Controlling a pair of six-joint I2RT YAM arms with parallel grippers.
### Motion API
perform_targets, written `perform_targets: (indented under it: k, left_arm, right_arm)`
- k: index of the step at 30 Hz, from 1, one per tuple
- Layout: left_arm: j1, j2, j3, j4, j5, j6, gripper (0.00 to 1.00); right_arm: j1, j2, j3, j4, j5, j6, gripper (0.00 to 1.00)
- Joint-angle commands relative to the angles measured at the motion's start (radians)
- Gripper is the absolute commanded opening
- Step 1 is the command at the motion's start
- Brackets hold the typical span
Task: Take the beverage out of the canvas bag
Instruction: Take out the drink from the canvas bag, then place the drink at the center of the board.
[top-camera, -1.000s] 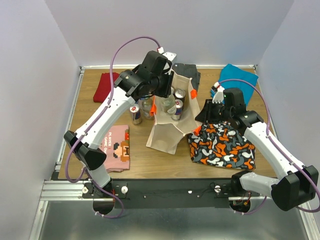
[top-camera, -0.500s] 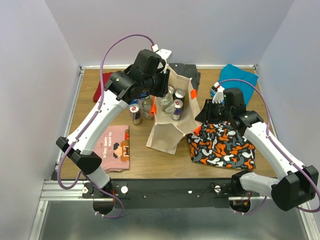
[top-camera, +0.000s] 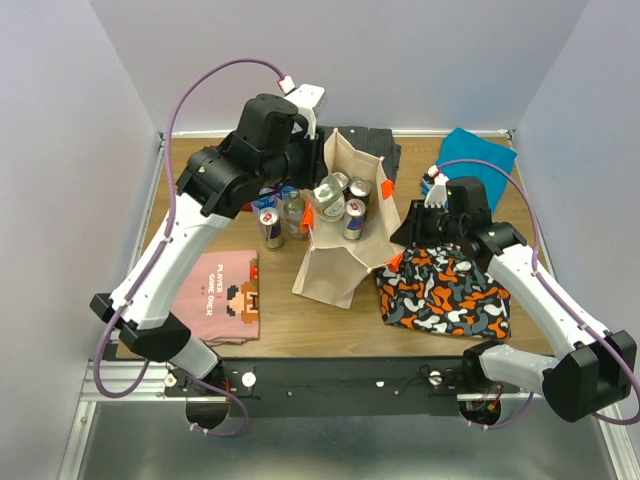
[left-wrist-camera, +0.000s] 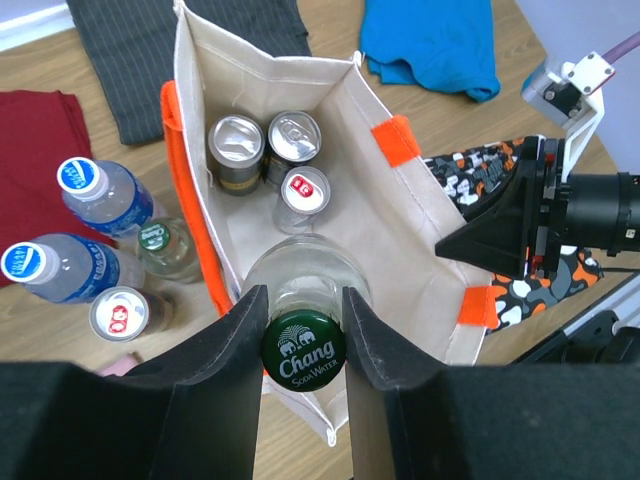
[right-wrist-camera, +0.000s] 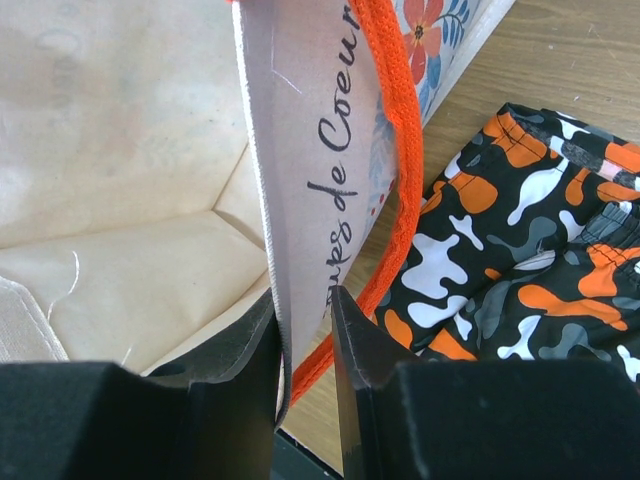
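The left arm's jaws clench the neck of a green-capped glass soda-water bottle (left-wrist-camera: 305, 272), held above the mouth of the canvas bag (left-wrist-camera: 400, 230) at mid-desk. The right arm's jaws pinch the bag's right wall beside its orange trim (right-wrist-camera: 402, 140). Three cans (left-wrist-camera: 295, 135) stand inside, with more bottles (left-wrist-camera: 80, 182) just left of the bag. Smooth glass could slide through the grip onto the cans. The bottle's base catching the rim, or thin canvas slipping free, could tip the bag.
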Motion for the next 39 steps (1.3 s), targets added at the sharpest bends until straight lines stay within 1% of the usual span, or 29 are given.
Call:
perform_targets:
  k: [1,7,13,22,26,34,38,39]
  left_arm:
    - [-0.005,-0.108,0.045,0.114,-0.065,-0.015,0.0]
    - [-0.006,-0.148,0.048,0.112,-0.105,-0.013,0.0]
    - [-0.005,-0.183,0.037,0.089,-0.192,-0.011,0.0]
    - [-0.005,-0.277,-0.061,0.093,-0.355,-0.036,0.0]
    - [-0.005,-0.294,-0.103,0.062,-0.388,-0.048,0.0]
    - [-0.005,-0.358,-0.293,0.085,-0.412,-0.082,0.0]
    - [-0.006,-0.386,-0.406,0.147,-0.422,-0.087,0.0]
    - [-0.006,-0.4,-0.46,0.164,-0.428,-0.085,0.0]
  right_arm:
    - [0.002,-0.014,-0.022,-0.029,0.005,-0.01,0.34]
    - [0.002,-0.014,-0.033,-0.024,0.005,-0.003,0.34]
    - [0.002,-0.016,-0.033,-0.024,0.004,-0.004,0.34]
    - [0.002,-0.011,-0.039,-0.018,-0.006,-0.003,0.34]
    - [0.002,-0.012,-0.045,-0.017,-0.009,-0.001,0.34]
    - [0.002,-0.022,-0.051,-0.017,-0.012,0.002,0.34]
    - [0.002,-0.025,-0.051,-0.018,-0.013,0.0,0.34]
    - [0.002,-0.026,-0.051,-0.02,-0.013,0.002,0.34]
